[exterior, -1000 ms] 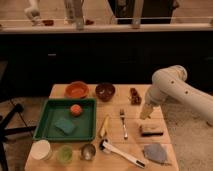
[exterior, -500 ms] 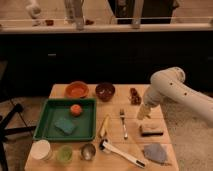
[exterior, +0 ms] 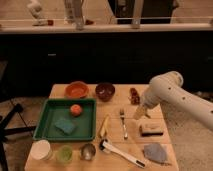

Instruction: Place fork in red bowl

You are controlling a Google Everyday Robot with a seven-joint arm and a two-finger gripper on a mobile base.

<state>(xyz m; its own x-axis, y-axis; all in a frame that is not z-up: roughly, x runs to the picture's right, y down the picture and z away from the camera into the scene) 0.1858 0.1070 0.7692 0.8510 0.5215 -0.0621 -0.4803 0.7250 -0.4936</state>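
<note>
The slim silver fork (exterior: 123,123) lies flat on the wooden table (exterior: 116,103), tines pointing away, right of centre. The red bowl (exterior: 76,90) with a bright orange inside stands at the table's back left, empty. My gripper (exterior: 138,113) hangs from the white arm (exterior: 172,95) that comes in from the right. It is just right of the fork's tines and well above the table. It holds nothing that I can see.
A dark maroon bowl (exterior: 105,91) stands right of the red bowl. A green tray (exterior: 66,119) holds an orange ball and a blue sponge. A yellow stick (exterior: 104,126), a white-handled utensil (exterior: 121,153), cups (exterior: 41,150), a brown block (exterior: 151,129) and a grey cloth (exterior: 155,152) lie around.
The arm has moved left and slightly down, bringing my gripper closer to the fork. Nothing on the table has moved.
</note>
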